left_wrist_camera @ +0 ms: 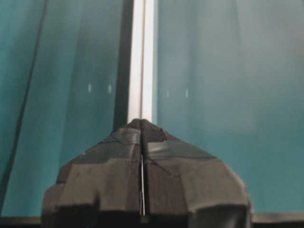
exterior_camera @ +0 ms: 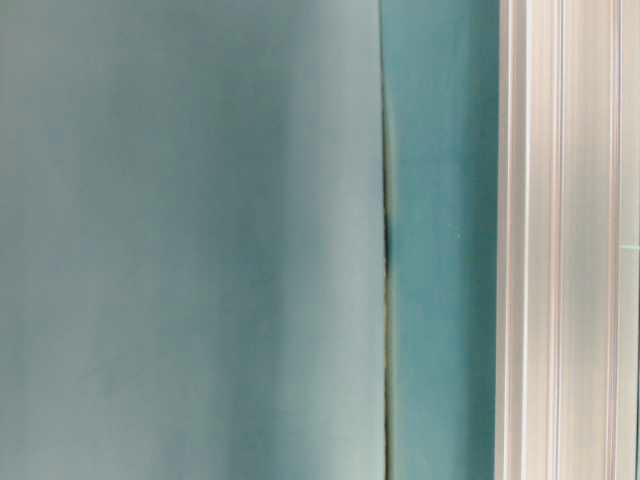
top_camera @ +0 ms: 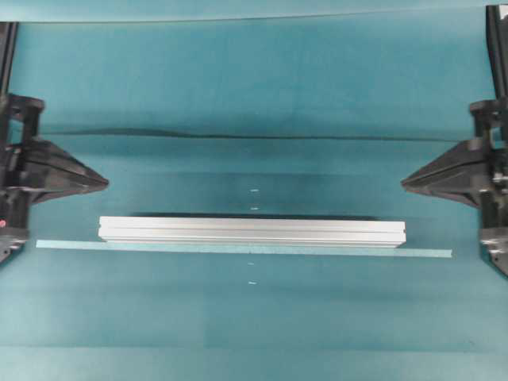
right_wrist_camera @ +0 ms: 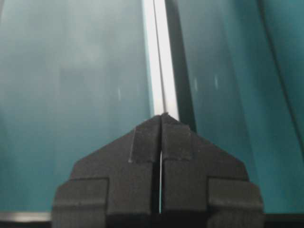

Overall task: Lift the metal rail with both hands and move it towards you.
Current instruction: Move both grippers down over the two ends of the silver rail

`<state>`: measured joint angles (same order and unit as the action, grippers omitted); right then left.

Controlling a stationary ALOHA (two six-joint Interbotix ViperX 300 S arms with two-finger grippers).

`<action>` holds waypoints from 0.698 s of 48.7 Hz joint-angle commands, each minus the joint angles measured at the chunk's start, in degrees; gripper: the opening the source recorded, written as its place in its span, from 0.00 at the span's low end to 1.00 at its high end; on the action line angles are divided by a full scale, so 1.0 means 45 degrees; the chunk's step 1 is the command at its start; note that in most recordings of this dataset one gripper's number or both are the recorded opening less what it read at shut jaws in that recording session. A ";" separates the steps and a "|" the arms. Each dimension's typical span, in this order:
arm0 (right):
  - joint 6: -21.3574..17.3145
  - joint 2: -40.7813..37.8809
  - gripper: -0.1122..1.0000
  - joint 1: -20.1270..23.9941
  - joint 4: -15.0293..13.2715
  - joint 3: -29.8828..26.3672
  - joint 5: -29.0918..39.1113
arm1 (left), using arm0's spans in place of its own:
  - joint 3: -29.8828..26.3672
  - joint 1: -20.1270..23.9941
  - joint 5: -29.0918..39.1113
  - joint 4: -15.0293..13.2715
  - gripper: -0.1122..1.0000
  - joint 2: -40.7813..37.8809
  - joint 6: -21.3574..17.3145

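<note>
Overhead view: the metal rail (top_camera: 252, 230) lies flat on the teal desk (top_camera: 254, 95), lengthwise across the picture, a little below centre, grooves running along its length, both ends squared. Directly along its lower edge, touching or just beside it (cannot tell which), runs a thin pale tape strip (top_camera: 244, 248) that extends past both rail ends. A dark crease (top_camera: 238, 135) crosses the desk cover above the rail. Four small white marks (top_camera: 254, 191) sit near the midline, two above the rail and two below. Left gripper (top_camera: 103, 182) at the left edge, right gripper (top_camera: 405, 183) at the right edge, both pointing inward, both above the rail's line and well apart from its ends. Left wrist view: fingers (left_wrist_camera: 118, 161) pressed together with only a hairline seam between them, nothing held; the rail runs straight away beyond the tips. Right wrist view: fingers (right_wrist_camera: 142, 156) likewise closed tip to tip, a thin slit lower down, nothing held; the rail is seen ahead. Table-level view: the rail fills the right side as a vertical grooved band, resting on the cover, with the crease to its left.
</note>
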<state>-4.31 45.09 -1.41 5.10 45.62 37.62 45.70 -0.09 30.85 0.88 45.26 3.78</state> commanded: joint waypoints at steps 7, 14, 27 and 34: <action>0.0020 -0.2402 0.06 -0.0039 0.0039 -0.1641 0.2305 | -0.1191 0.0020 0.1914 0.0039 0.05 -0.1563 -0.0020; 0.0020 -0.4063 0.06 -0.0020 0.0039 -0.2695 0.3535 | -0.1816 0.0020 0.3184 0.0020 0.05 -0.2520 -0.0020; 0.0195 -0.5977 0.06 -0.0020 -0.0078 -0.4023 0.5547 | -0.2891 0.0020 0.4609 0.0039 0.05 -0.4023 -0.0039; 0.0273 -0.6328 0.06 0.0059 -0.0078 -0.4004 0.5742 | -0.3535 0.0039 0.5488 0.0039 0.05 -0.4824 -0.0137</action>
<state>-3.16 16.88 -1.49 4.83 28.13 63.37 32.43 0.00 54.05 0.97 24.79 3.43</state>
